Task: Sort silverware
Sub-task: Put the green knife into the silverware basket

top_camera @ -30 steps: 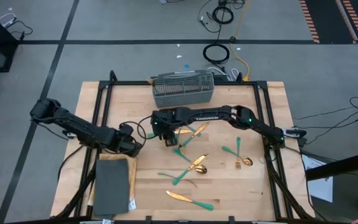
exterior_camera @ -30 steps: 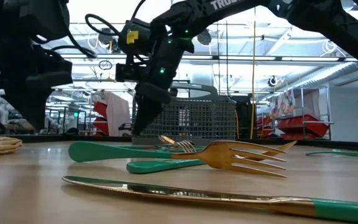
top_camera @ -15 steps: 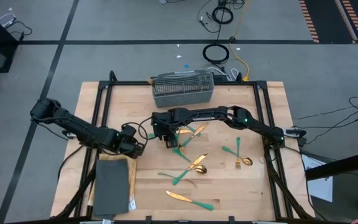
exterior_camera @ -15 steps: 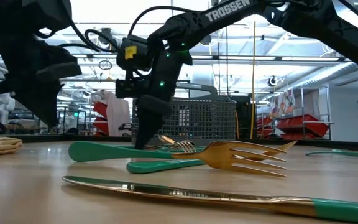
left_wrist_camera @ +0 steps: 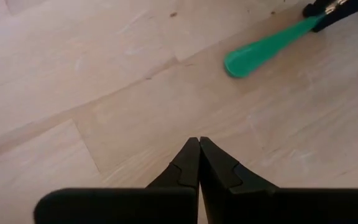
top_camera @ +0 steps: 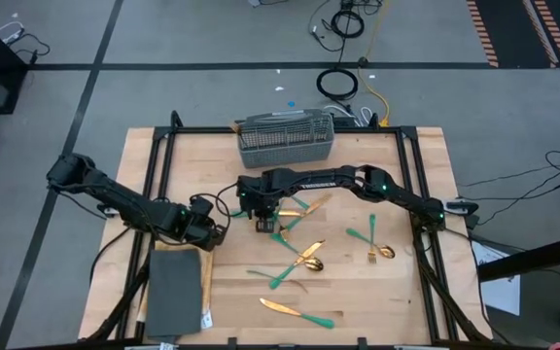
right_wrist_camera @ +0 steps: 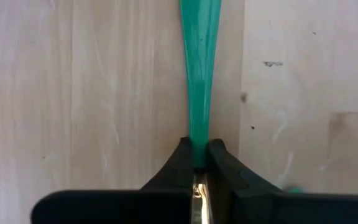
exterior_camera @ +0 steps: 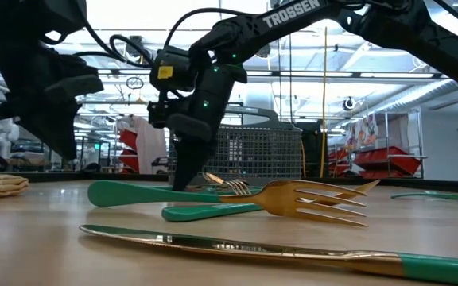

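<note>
- Nearest in the low view, a knife (exterior_camera: 245, 249) lies flat across the surface (exterior_camera: 38, 246), with a fork (exterior_camera: 293, 199) just behind it, its tines toward 3 o'clock.
- Behind the fork, the right claw (exterior_camera: 183, 179) reaches down to the wood; only its wrist view shows the grip: both fingers (right_wrist_camera: 182, 163) pinched tight on a teal handle (right_wrist_camera: 199, 68), gold metal showing between them.
- From above, that right claw (top_camera: 263, 226) sits near the centre, more silverware (top_camera: 304, 261) scattered toward 4 o'clock from it.
- The left claw (top_camera: 214, 236), at 9 o'clock of the right one, is closed on nothing; its wrist view shows bare wood beneath.
- The mesh basket (top_camera: 287, 139) stands farthest, at 12 o'clock.
</note>
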Controlling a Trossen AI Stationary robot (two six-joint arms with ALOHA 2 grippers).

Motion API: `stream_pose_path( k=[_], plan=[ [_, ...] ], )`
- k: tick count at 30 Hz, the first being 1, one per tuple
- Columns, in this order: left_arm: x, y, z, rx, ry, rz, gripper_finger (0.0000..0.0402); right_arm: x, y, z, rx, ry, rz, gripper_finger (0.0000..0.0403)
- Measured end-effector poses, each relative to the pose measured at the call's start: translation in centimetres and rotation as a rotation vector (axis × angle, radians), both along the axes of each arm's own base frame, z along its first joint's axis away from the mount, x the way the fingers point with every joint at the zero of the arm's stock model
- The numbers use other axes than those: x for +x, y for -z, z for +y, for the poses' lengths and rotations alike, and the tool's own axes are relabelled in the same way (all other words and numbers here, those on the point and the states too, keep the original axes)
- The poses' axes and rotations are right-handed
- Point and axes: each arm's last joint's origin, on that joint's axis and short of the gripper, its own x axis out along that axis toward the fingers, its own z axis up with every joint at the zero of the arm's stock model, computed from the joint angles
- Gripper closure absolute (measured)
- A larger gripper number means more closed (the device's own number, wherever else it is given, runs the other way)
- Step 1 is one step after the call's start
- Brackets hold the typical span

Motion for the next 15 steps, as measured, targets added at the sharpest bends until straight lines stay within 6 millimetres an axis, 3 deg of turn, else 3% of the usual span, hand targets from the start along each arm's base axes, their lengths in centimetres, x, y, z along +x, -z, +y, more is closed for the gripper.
stream_pose_path(
  k=[5,15],
  plan=[
    [0.0,0.0,0.0,0.001,0.0,0.0,0.0395,0.1,-1.3,0.5,-0.006,0.057,-0.035,0.0401],
    [0.0,0.0,0.0,0.012,-0.002,-0.009,0.0395,-0.2,-6.5,-0.4,-0.013,0.144,-0.168,0.0403]
  ],
)
